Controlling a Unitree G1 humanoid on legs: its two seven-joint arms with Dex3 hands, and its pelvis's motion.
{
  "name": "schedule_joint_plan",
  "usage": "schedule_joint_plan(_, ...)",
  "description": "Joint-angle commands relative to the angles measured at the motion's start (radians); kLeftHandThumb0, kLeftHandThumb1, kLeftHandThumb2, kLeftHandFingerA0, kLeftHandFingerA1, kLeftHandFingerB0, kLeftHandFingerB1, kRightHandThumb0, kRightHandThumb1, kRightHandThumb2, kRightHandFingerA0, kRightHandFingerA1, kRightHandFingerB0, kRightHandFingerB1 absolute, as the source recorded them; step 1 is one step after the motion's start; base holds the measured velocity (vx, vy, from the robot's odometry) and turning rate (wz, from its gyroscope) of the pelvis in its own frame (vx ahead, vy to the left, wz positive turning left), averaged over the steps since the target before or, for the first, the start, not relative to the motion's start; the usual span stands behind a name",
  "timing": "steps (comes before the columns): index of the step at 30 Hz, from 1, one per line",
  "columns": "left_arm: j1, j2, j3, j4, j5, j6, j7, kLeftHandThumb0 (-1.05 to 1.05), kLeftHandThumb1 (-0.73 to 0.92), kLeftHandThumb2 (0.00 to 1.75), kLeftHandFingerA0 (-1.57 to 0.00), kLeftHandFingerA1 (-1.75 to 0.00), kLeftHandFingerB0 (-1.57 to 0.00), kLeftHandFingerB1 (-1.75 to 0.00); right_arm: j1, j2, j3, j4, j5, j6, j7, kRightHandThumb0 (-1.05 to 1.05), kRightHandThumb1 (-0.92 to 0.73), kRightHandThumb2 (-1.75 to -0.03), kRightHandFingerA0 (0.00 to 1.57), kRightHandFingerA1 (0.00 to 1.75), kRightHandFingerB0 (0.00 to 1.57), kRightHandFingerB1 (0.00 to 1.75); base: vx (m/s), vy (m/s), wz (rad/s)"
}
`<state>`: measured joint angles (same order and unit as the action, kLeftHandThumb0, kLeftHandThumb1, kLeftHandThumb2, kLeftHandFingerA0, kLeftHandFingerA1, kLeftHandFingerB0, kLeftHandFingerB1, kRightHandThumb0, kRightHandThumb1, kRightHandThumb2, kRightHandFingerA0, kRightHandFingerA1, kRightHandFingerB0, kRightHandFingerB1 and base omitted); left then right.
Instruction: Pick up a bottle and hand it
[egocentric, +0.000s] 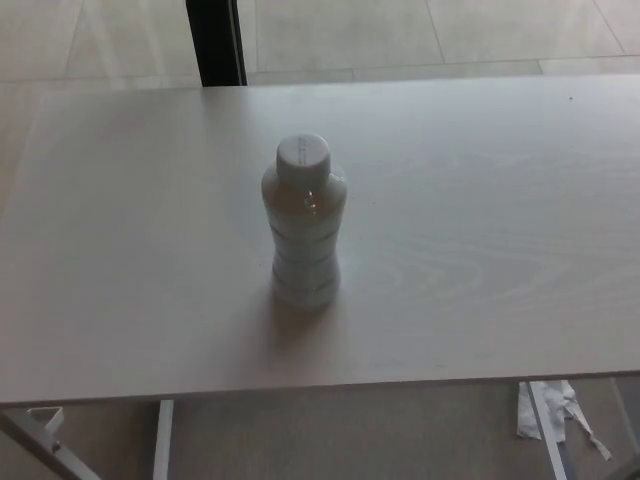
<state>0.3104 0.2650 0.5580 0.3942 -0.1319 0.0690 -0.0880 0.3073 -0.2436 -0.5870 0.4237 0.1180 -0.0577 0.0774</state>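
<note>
The bottle (304, 222) is standing upright on the desk (480, 260), its long axis running vertical and its white screw cap (303, 153) pointing straight up toward the camera. Because the head view is looking down from above and slightly from the near side, the cap is showing as a round disc at the top while the body is tapering away below it toward the base. The body is pale and translucent, with several horizontal ribs ringing its lower half, and a small bright glint is showing just under the cap. It is casting a soft shadow on the desk surface around its base.

The bottle is sitting roughly midway between the desk's left and right edges, a little left of centre, and about halfway between the far edge and the near edge. Nothing else is resting on the desk; the pale wood-grain surface is lying bare around it.

Beyond the far edge, a dark vertical post (215, 40) is rising against light floor tiles (450, 30). Below the near edge, white frame legs (160, 440) are showing at the lower left, and a crumpled white scrap (545, 408) is lying on the floor at the lower right.

Neither robot hand is appearing in the head view, so their fingers' state cannot be told.
</note>
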Motion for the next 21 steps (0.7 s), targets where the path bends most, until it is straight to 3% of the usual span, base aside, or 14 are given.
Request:
schedule_joint_plan(1,0.031,-0.004,0.181,-0.176,-0.214,0.037,0.0,-0.48,0.41,0.53,-1.16,-1.46,-0.5,-0.43,0.011,0.007,-0.195,-0.159,0.26,-0.003,0.006,-0.46,-0.52,-0.56,0.45,0.43,0.41,0.34,0.0,0.0,0.0)
schedule_joint_plan(3,0.031,-0.011,0.196,-0.191,-0.219,0.055,0.008,-0.52,0.41,0.55,-1.14,-1.55,-0.47,-0.45,0.013,0.009,-0.201,-0.169,0.254,0.008,0.009,-0.52,-0.41,-0.75,0.39,0.52,0.33,0.46,0.0,0.0,0.0)
schedule_joint_plan(6,0.002,-0.014,0.24,-0.216,-0.217,0.095,0.075,-0.55,0.35,0.73,-1.19,-1.28,-0.49,-0.54,-0.006,0.011,-0.214,-0.144,0.259,-0.001,0.028,-0.45,-0.53,-0.56,0.45,0.43,0.4,0.34,0.0,0.0,0.0)
schedule_joint_plan(7,-0.009,-0.021,0.262,-0.237,-0.216,0.09,0.107,-0.58,0.35,0.77,-0.95,-0.86,-0.56,-0.57,-0.006,0.015,-0.214,-0.156,0.257,0.005,0.026,-0.51,-0.41,-0.76,0.4,0.53,0.35,0.46,0.0,0.0,0.0)
schedule_joint_plan(8,-0.019,-0.024,0.279,-0.249,-0.216,0.093,0.134,-0.54,0.46,0.55,-0.93,-0.68,-0.64,-0.45,-0.006,0.017,-0.214,-0.164,0.258,0.012,0.024,-0.51,-0.41,-0.76,0.39,0.53,0.35,0.47,0.0,0.0,0.0)
schedule_joint_plan(11,-0.05,-0.023,0.321,-0.291,-0.204,0.129,0.194,-0.54,0.46,0.55,-1.01,-0.87,-0.62,-0.44,-0.011,0.019,-0.215,-0.167,0.258,0.019,0.026,-0.5,-0.41,-0.76,0.4,0.53,0.35,0.47,0.0,0.0,0.0)
schedule_joint_plan(12,-0.066,-0.013,0.329,-0.282,-0.202,0.123,0.194,-0.56,0.37,0.78,-1.02,-0.97,-0.54,-0.56,-0.01,0.019,-0.215,-0.167,0.263,0.019,0.031,-0.52,-0.41,-0.75,0.38,0.52,0.34,0.46,0.0,0.0,0.0)
schedule_joint_plan(13,-0.078,-0.008,0.333,-0.289,-0.203,0.125,0.196,-0.54,0.46,0.54,-1.08,-1.23,-0.58,-0.45,-0.015,0.014,-0.217,-0.147,0.267,0.003,0.045,-0.51,-0.41,-0.75,0.39,0.53,0.34,0.46,0.0,0.0,0.0)
schedule_joint_plan(14,-0.094,-0.003,0.339,-0.3,-0.206,0.132,0.2,-0.61,0.34,0.74,-1.16,-1.29,-0.53,-0.55,-0.019,0.014,-0.215,-0.147,0.27,0.006,0.045,-0.44,-0.53,-0.57,0.44,0.44,0.41,0.34,0.0,0.0,0.0)
schedule_joint_plan(16,-0.136,0.013,0.323,-0.327,-0.194,0.151,0.212,-0.66,0.34,0.75,-1.22,-1.26,-0.56,-0.53,-0.02,0.021,-0.219,-0.162,0.29,0.026,0.043,-0.52,-0.4,-0.75,0.4,0.53,0.37,0.47,0.0,0.0,0.0)
schedule_joint_plan(17,-0.175,0.028,0.296,-0.345,-0.178,0.163,0.216,-0.67,0.34,0.75,-1.2,-1.24,-0.55,-0.53,-0.017,0.023,-0.218,-0.168,0.291,0.028,0.04,-0.47,-0.51,-0.56,0.44,0.44,0.42,0.35,0.0,0.0,0.0)
schedule_joint_plan(18,-0.198,0.034,0.27,-0.374,-0.166,0.177,0.216,-0.66,0.35,0.75,-1.22,-1.31,-0.53,-0.53,-0.015,0.02,-0.214,-0.167,0.286,0.025,0.042,-0.54,-0.4,-0.76,0.38,0.53,0.35,0.47,0.0,0.0,0.0)
schedule_joint_plan(19,-0.224,0.046,0.245,-0.393,-0.165,0.19,0.207,-0.65,0.35,0.75,-1.26,-1.34,-0.5,-0.54,-0.014,0.018,-0.209,-0.165,0.281,0.023,0.042,-0.45,-0.52,-0.56,0.45,0.44,0.41,0.34,0.0,0.0,0.0)
schedule_joint_plan(21,-0.24,0.051,0.231,-0.404,-0.168,0.205,0.206,-0.65,0.35,0.75,-1.26,-1.34,-0.5,-0.54,-0.017,0.013,-0.207,-0.161,0.282,0.023,0.042,-0.45,-0.52,-0.56,0.45,0.44,0.41,0.34,0.0,0.0,0.0)
